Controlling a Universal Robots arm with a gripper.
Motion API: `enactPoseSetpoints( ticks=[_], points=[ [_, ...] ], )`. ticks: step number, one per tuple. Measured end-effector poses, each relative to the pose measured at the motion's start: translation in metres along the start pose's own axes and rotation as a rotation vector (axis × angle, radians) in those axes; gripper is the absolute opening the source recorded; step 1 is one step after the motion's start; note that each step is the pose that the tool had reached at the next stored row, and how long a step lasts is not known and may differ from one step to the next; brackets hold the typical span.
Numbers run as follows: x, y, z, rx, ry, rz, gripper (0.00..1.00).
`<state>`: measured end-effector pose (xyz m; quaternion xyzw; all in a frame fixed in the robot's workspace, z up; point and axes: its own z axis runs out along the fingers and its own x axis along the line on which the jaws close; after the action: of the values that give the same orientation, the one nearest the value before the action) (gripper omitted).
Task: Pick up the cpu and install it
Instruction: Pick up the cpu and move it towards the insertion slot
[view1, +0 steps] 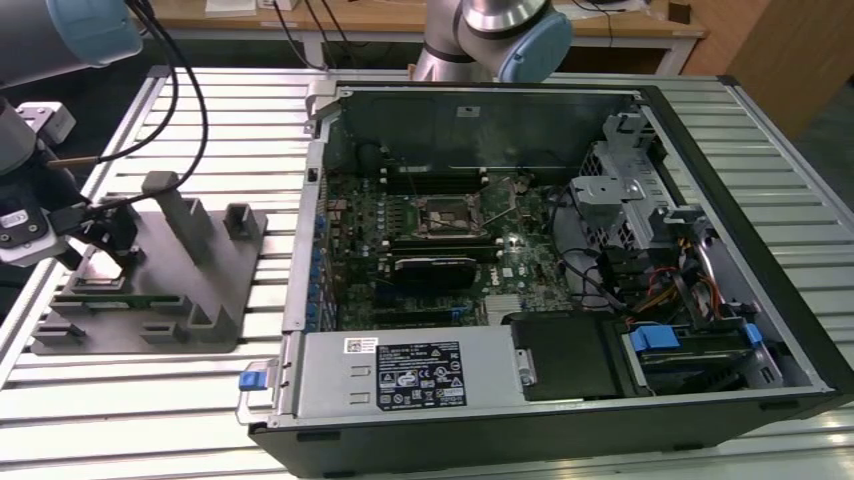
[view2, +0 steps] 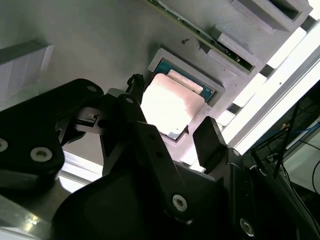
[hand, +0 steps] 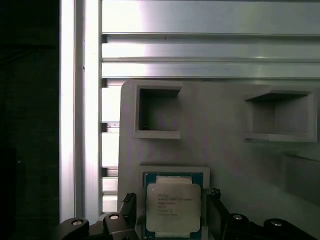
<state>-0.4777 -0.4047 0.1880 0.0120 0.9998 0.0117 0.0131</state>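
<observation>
The cpu (hand: 173, 199) is a small square chip with a shiny silver top, lying flat in a square recess of the grey fixture (hand: 225, 150). My gripper (hand: 171, 212) hangs just over it, open, with one black finger (hand: 127, 207) on each side of the chip and a small gap to its edges. In the second wrist view the cpu (view2: 169, 106) glares bright between the fingers (view2: 207, 140). In the exterior view my gripper (view1: 118, 248) is low over the fixture (view1: 200, 290) at the exterior view's left, and the black socket (view1: 447, 213) sits on the motherboard inside the open computer case (view1: 747, 330).
A green memory stick (view1: 114, 297) lies in a slot of the fixture beside my gripper. Grey posts (view1: 180, 215) stand up from the fixture. Everything rests on a slatted metal table (view1: 120, 400). Cables and drive bays (view1: 667, 250) crowd the case's side at the exterior view's right.
</observation>
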Motion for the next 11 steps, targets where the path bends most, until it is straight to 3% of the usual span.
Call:
enactPoseSetpoints(
  ticks=[11],
  points=[
    [-0.0029,-0.0001,0.0046,0.0011,0.0002,0.0,0.66]
  ],
)
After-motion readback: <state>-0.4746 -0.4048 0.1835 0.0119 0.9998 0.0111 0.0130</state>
